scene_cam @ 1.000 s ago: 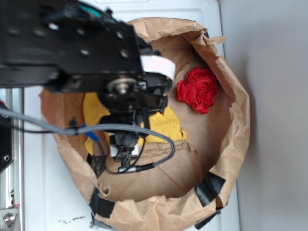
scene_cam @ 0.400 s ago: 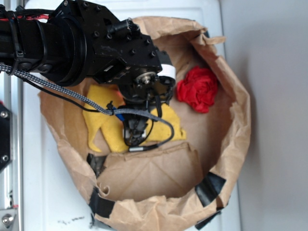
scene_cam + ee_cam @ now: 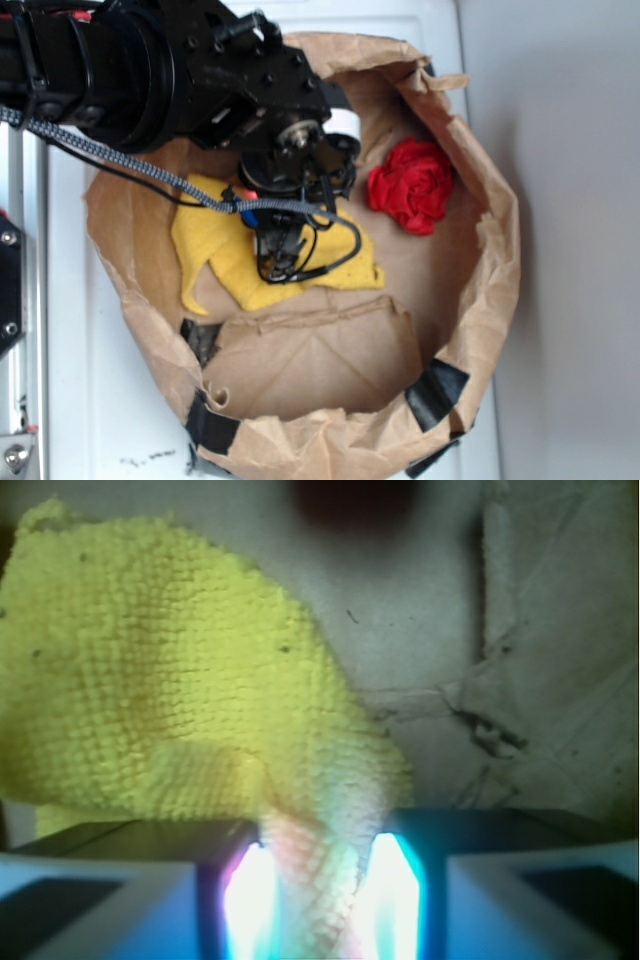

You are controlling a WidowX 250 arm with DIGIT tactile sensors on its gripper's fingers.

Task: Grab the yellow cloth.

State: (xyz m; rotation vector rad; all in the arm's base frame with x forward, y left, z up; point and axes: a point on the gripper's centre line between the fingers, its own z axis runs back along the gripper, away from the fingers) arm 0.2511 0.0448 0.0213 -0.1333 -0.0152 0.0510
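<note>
Pincer (image 3: 318, 900) jaws are closed on a fold of the yellow cloth (image 3: 170, 690): the wrist view shows a narrow bunch of its terry weave squeezed between the 2 glowing fingers (image 3: 245, 900), with the remainder of the cloth spreading away up and to the left over brown paper. A few dark specks dot its surface.

From the exterior view, the black arm (image 3: 150, 70) reaches in from the upper left, and the pincer (image 3: 280, 262) sits over the middle of the yellow cloth (image 3: 215, 245), partly hiding it behind cables. The cloth lies on the floor of a rolled-down brown paper bag (image 3: 480, 300), toward its left half, with one corner trailing down toward the bag's folded flap. A red cloth (image 3: 412, 185), bunched like a rosette, lies to the right, apart from the yellow one. The bag, patched with black tape (image 3: 435, 392), stands on a white bench (image 3: 90, 400).
</note>
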